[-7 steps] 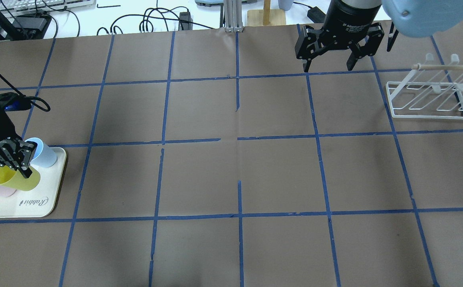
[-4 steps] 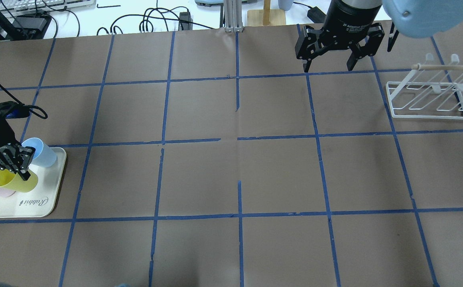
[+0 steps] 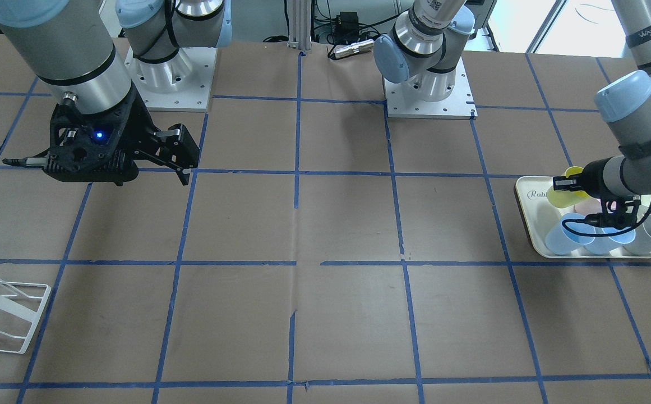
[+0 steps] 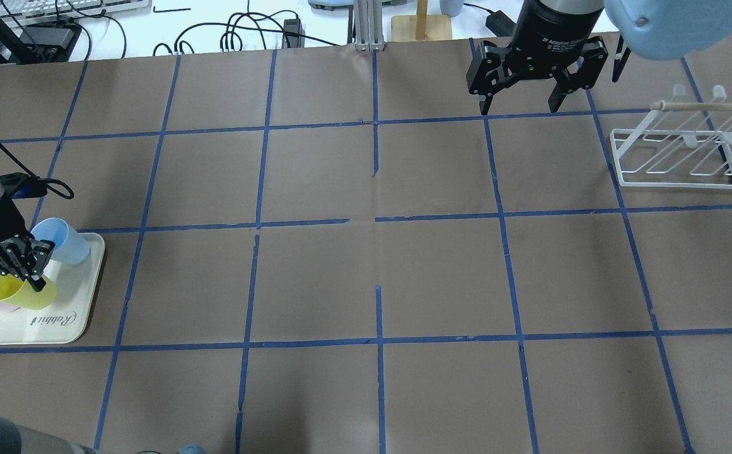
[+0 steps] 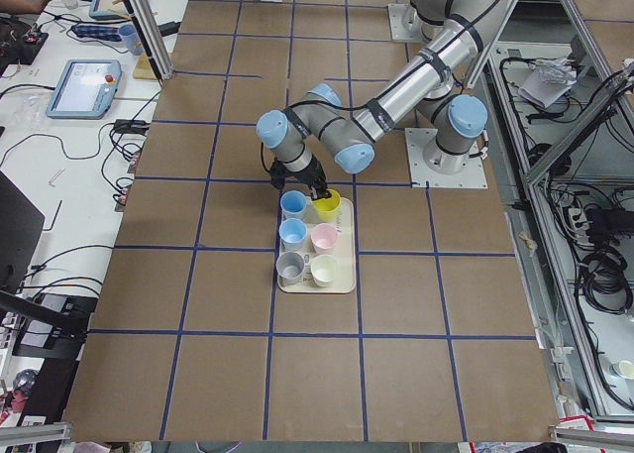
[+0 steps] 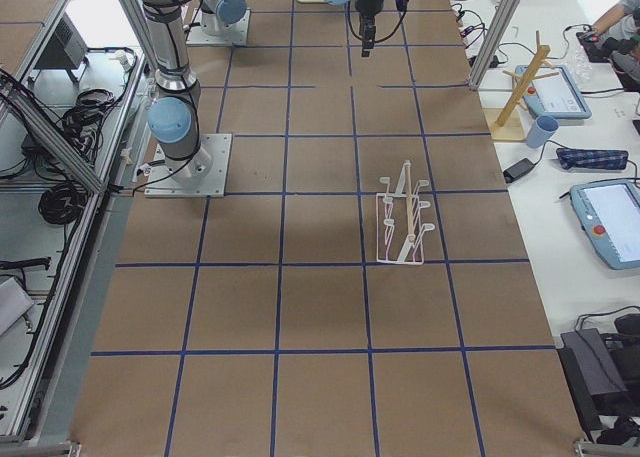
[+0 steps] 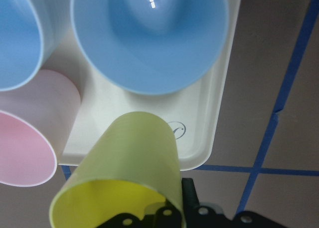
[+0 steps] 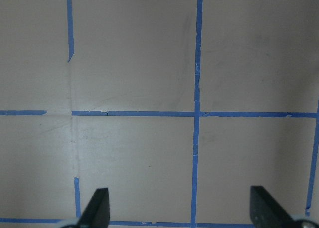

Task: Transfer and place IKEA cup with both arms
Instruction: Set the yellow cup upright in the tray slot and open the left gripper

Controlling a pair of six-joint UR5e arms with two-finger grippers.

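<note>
The left gripper (image 4: pixel 31 279) is closed across the rim of the IKEA cup (image 4: pixel 20 291): one finger is inside the mouth and the other presses the outer wall, so the thin plastic is pinched between them. In the wrist view the cup (image 7: pixel 130 163) hangs tilted from that grip, its base pointing away from the fingers, over the corner of the cream tray (image 7: pixel 212 133). It looks raised off the tray, though whether the base is fully clear cannot be told. Just beyond the fingertips stands a blue cup (image 7: pixel 149 38), and a pink cup (image 7: pixel 25 155) is close on the other side, both upright on the tray.

Well apart from this, the right gripper (image 4: pixel 519 108) hovers over the bare table with its fingers spread wide and nothing between them. A white wire rack (image 4: pixel 678 170) sits off to its outer side.

The step appears to be the set-down, at the end of the carry. The next move likely calls for lowering the cup onto the tray by the neighbouring cups, then opening the left fingers to let it go. A rim pinch may let the cup swing.
</note>
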